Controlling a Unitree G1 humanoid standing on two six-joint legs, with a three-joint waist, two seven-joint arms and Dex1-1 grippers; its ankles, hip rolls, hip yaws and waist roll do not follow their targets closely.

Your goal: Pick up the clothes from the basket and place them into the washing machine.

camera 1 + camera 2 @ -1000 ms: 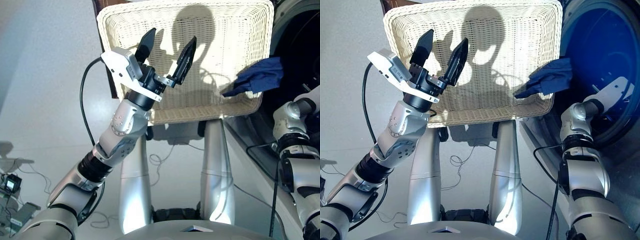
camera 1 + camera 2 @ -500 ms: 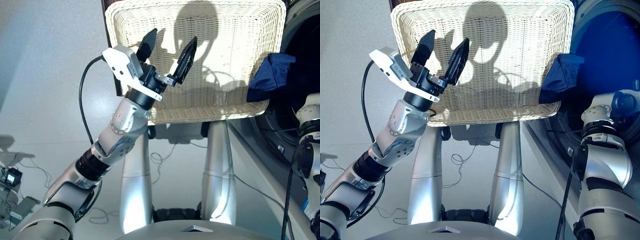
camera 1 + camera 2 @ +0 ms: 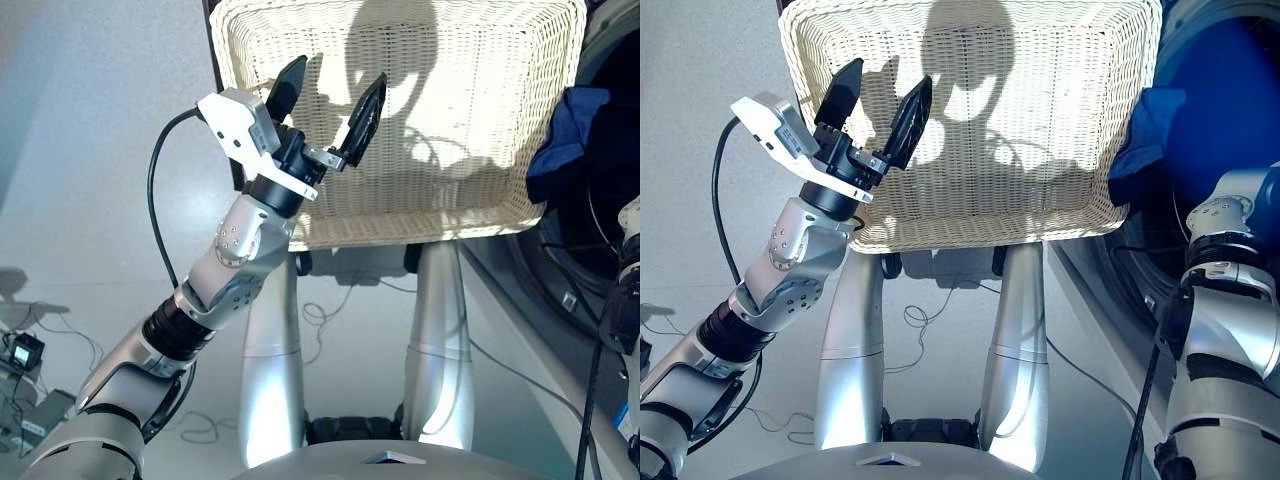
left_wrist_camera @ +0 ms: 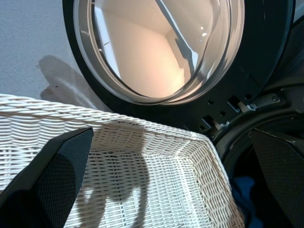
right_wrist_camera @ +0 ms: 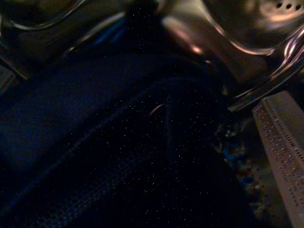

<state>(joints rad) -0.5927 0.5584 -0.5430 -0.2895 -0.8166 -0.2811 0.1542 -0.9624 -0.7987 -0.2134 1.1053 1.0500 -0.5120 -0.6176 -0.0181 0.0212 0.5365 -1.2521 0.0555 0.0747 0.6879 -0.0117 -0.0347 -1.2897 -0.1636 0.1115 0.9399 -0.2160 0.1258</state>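
Judging from the bare weave, the basket (image 3: 440, 110) is seen to hold no more clothes, so the picking looks almost done. Only a navy blue garment (image 3: 565, 140) is seen outside it, hanging just past the basket's right rim, at the dark mouth of the washing machine (image 3: 1210, 90). In the right wrist view dark blue cloth fills the picture with the perforated steel drum (image 5: 280, 137) behind it, so the garment appears to be partly inside; release is judged to be what remains. Whether the right hand is pinching the cloth cannot be told. The left hand (image 3: 325, 100) is held over the basket's left part with its fingers spread and nothing between them.
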